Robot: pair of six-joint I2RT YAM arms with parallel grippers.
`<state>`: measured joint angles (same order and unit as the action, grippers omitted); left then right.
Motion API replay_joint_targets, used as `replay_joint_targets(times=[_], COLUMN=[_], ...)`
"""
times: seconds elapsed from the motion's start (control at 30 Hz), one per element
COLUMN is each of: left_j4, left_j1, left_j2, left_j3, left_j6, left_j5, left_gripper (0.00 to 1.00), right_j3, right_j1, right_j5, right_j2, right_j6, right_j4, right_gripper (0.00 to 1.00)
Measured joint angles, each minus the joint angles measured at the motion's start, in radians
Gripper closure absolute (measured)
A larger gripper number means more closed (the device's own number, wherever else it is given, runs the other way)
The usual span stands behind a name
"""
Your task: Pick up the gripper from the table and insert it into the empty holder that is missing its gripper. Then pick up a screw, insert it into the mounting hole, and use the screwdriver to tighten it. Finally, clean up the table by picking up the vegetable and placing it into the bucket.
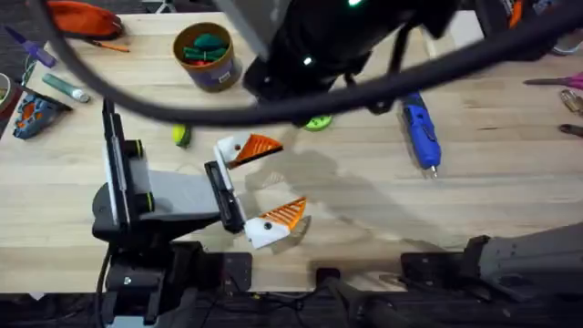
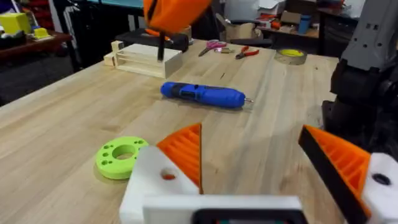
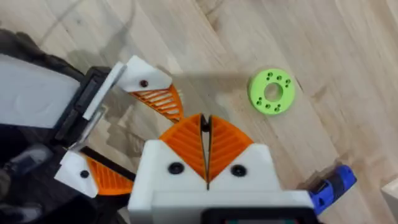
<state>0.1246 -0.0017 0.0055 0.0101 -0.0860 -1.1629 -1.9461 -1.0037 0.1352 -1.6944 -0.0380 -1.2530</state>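
Observation:
My left gripper [image 1: 290,175] lies open low over the table, and both of its white holders [image 1: 260,232] carry an orange gripper wedge [image 1: 260,146]. My right gripper [image 3: 205,121] hangs above them, shut on a thin dark screw [image 2: 161,46] that points down. The right arm [image 1: 346,46] rises dark and blurred under the overhead camera. The blue screwdriver [image 1: 421,132] lies to the right on the wood. The yellow-green vegetable [image 1: 180,135] rests left of the holders. The tan bucket [image 1: 208,56] stands at the back left with green items inside.
A green round disc [image 1: 317,121] with holes lies just behind the left gripper. A pale wooden rack [image 2: 143,59] stands far off on the table. Tools and cloth lie along the back left edge [image 1: 64,55], and pliers [image 1: 569,91] at the right edge.

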Motion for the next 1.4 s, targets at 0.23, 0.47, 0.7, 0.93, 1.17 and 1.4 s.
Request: replay_joint_targets(times=[0.23, 0.47, 0.7, 0.93, 1.17, 1.4], left_j4=[0.000, 0.000, 0.000, 0.000, 0.000, 0.000], left_j1=[0.000, 0.000, 0.000, 0.000, 0.000, 0.000], left_j2=[0.000, 0.000, 0.000, 0.000, 0.000, 0.000], left_j3=[0.000, 0.000, 0.000, 0.000, 0.000, 0.000], left_j6=[0.000, 0.000, 0.000, 0.000, 0.000, 0.000], left_j5=[0.000, 0.000, 0.000, 0.000, 0.000, 0.000], left_gripper=[0.014, 0.013, 0.014, 0.016, 0.014, 0.014], right_j3=[0.000, -0.001, -0.002, -0.024, -0.102, -0.127], right_j1=[-0.006, -0.006, -0.006, -0.007, -0.027, -0.034], right_j5=[-0.066, -0.104, -0.137, -0.175, -0.209, -0.210], right_j2=[-0.029, -0.029, -0.029, -0.063, -0.143, -0.168], right_j6=[-0.108, -0.259, -0.360, -0.383, -0.388, -0.390], right_j4=[0.012, 0.012, 0.040, 0.055, 0.006, -0.009], right_gripper=[0.996, 0.996, 0.996, 0.996, 0.996, 0.996])
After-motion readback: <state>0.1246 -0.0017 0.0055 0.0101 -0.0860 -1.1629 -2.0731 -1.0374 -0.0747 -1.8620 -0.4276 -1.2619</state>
